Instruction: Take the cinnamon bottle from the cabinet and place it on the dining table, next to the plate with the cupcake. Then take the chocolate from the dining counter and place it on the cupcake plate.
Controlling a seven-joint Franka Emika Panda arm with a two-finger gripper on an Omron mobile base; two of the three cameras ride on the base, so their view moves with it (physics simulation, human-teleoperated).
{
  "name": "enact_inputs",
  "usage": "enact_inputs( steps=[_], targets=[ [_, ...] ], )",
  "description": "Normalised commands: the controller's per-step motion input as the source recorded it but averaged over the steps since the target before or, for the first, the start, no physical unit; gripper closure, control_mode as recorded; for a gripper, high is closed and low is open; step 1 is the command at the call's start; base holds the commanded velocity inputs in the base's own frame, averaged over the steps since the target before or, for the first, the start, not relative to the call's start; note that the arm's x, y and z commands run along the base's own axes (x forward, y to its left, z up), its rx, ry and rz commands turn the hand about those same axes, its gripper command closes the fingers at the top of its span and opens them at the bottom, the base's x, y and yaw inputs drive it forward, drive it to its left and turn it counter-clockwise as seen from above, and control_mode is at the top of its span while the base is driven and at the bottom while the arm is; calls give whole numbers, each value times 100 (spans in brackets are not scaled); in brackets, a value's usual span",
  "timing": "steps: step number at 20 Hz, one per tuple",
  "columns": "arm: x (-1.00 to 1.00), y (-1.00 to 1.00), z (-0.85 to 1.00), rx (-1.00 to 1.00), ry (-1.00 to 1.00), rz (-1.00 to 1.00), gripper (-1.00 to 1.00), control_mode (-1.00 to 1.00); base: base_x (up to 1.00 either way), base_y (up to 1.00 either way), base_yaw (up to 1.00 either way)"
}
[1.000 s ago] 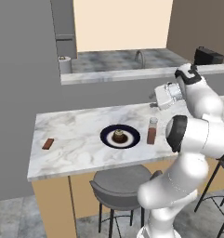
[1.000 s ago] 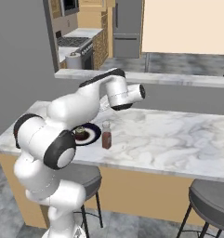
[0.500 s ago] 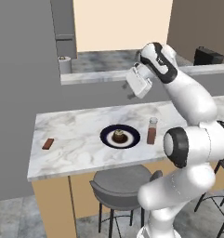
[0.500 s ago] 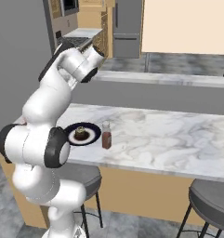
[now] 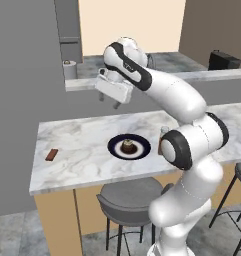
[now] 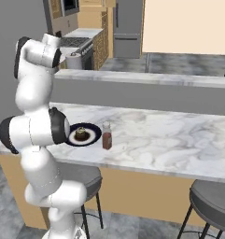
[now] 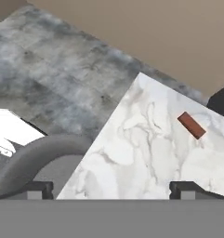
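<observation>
The cinnamon bottle (image 6: 106, 136) stands upright on the marble dining table (image 6: 179, 135), just right of the dark plate (image 6: 92, 136) that carries the cupcake (image 6: 81, 134). In the left base view the arm hides most of the bottle (image 5: 164, 131), beside the plate (image 5: 142, 148) and cupcake (image 5: 128, 146). The chocolate (image 5: 51, 155) lies flat near the table's left end. My gripper (image 5: 109, 99) hangs open and empty, high above the table between plate and chocolate. In the hand view my gripper (image 7: 111, 189) looks down at the chocolate (image 7: 191, 125) on the table corner (image 7: 132, 144). The cabinet is out of view.
A higher grey ledge (image 5: 192, 77) runs behind the table, with a paper towel roll (image 5: 68, 69) on it. Round grey stools (image 5: 129, 197) (image 6: 209, 198) stand under the table's near edge. A grey wall (image 5: 22, 100) closes the left side.
The arm has swung left and up, away from the bottle and over the plate toward the table's left end. The jaws stay open. The bottle, plate and chocolate have not moved.
</observation>
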Motion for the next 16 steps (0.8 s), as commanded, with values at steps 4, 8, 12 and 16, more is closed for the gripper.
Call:
enact_inputs(
  steps=[4,8,12,16],
  targets=[
    [0,100,-42,-33,-23,21,-100,-100,0,0,0],
    [10,89,-82,-32,-30,5,-100,-100,0,0,0],
    [49,47,-38,-2,-2,5,-100,-100,0,0,0],
    [6,51,-55,1,0,12,-100,-100,0,0,0]
  ],
)
